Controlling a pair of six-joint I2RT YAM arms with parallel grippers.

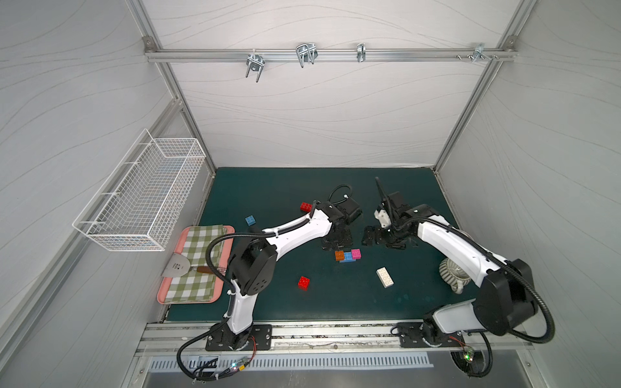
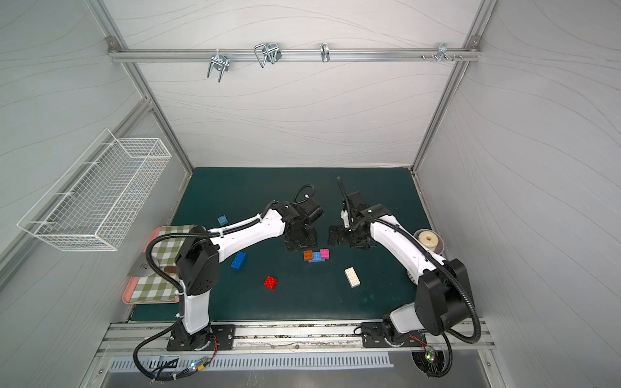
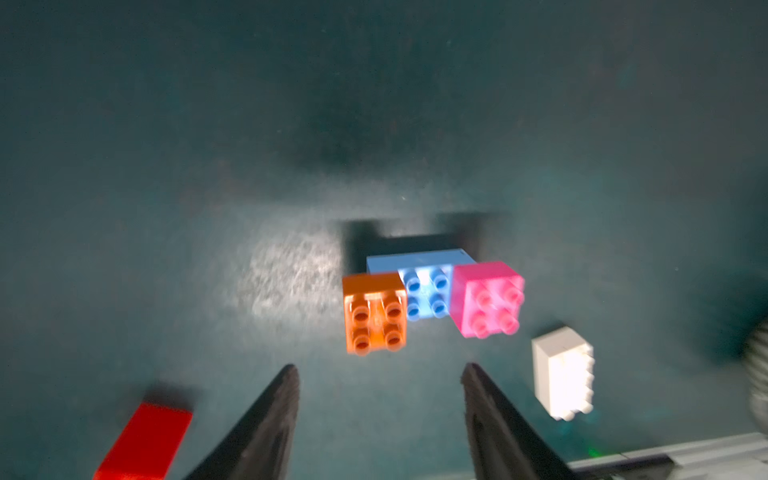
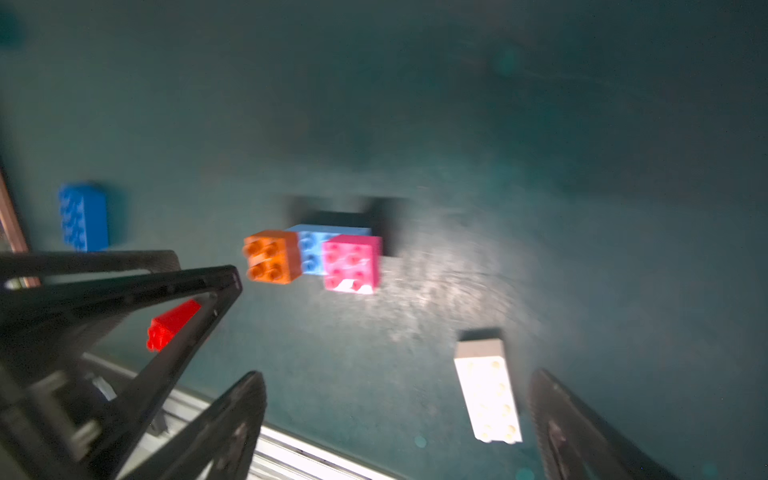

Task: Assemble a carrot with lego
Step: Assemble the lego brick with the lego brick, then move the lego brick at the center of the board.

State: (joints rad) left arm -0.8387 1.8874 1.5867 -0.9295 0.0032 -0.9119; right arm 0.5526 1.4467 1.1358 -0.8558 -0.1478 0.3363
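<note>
Hovering over the desk (image 1: 268,188), the left pincer (image 3: 380,370) has its jaws apart with nothing between them. Just beyond its tips sits the part-built carrot (image 1: 347,256): an orange brick (image 3: 374,311) and a pink brick (image 3: 488,299) pressed onto the two ends of a light blue brick (image 3: 428,291). The right pincer (image 4: 399,374) hangs close by, spread wide and empty, with a white brick (image 4: 488,390) beside one finger. Farther out lie loose lego: a red brick (image 1: 303,283) toward the near edge, a second red brick (image 1: 305,206) behind the left arm, a small blue brick (image 1: 250,220) and a dark blue brick (image 2: 238,260).
</note>
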